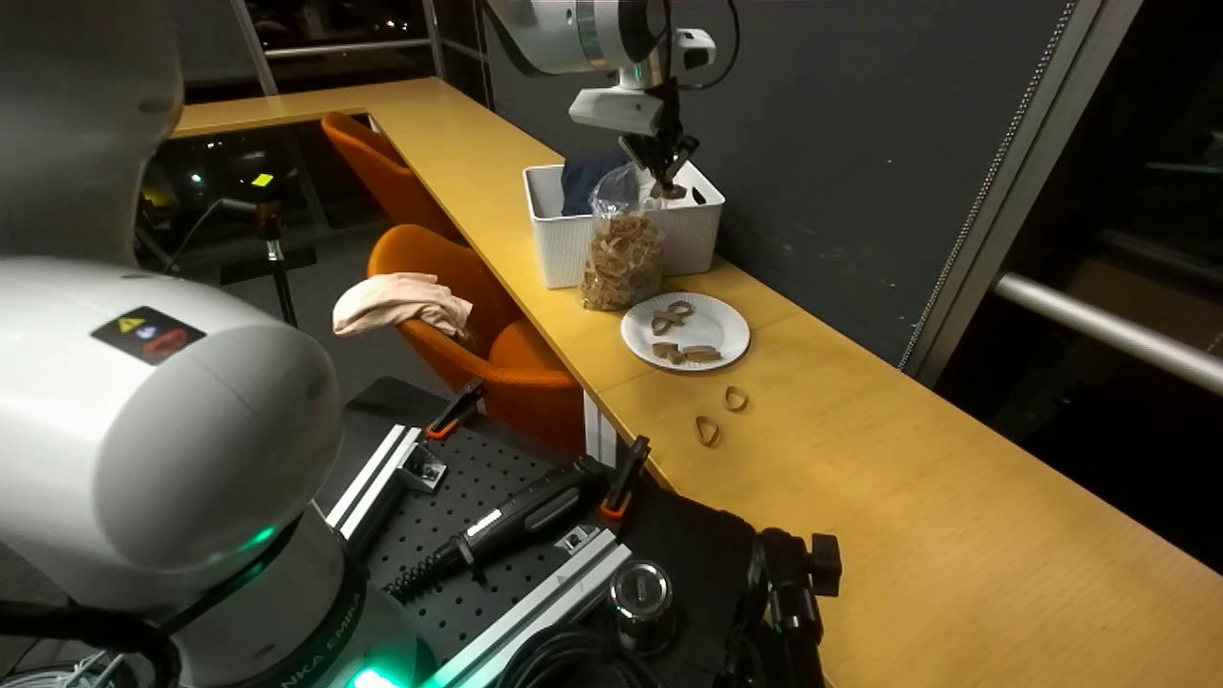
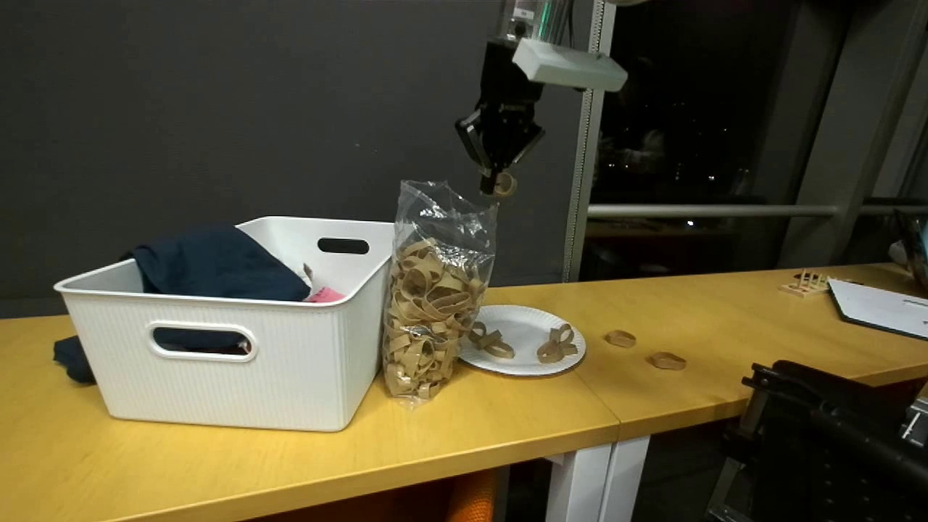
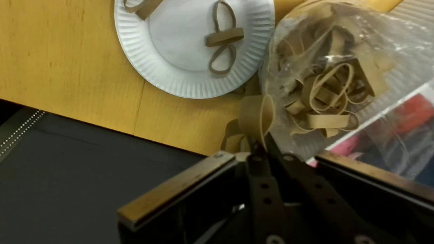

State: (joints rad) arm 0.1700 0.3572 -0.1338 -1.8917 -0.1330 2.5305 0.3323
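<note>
My gripper [image 2: 490, 181] is shut on a tan rubber band [image 2: 506, 185], whose loop sticks out to one side of the fingertips. In the wrist view the band [image 3: 252, 113] rises from between the tips; more tan material shows behind them, and I cannot tell whether it belongs to the same band. The gripper hangs above and beside the open top of a clear plastic bag [image 2: 429, 312] full of similar bands. A white paper plate [image 3: 179, 40] with several bands lies beside the bag. Two loose bands, a nearer one [image 1: 707, 430] and a farther one [image 1: 736, 398], rest on the table.
A white bin [image 2: 239, 370] holding dark blue cloth [image 2: 217, 261] stands against the bag. A dark wall [image 1: 841, 172] runs behind the table [image 1: 917, 478]. Orange chairs [image 1: 420, 258] line the other edge. A clipboard [image 2: 881, 308] and a small wooden peg piece [image 2: 805, 283] lie farther along.
</note>
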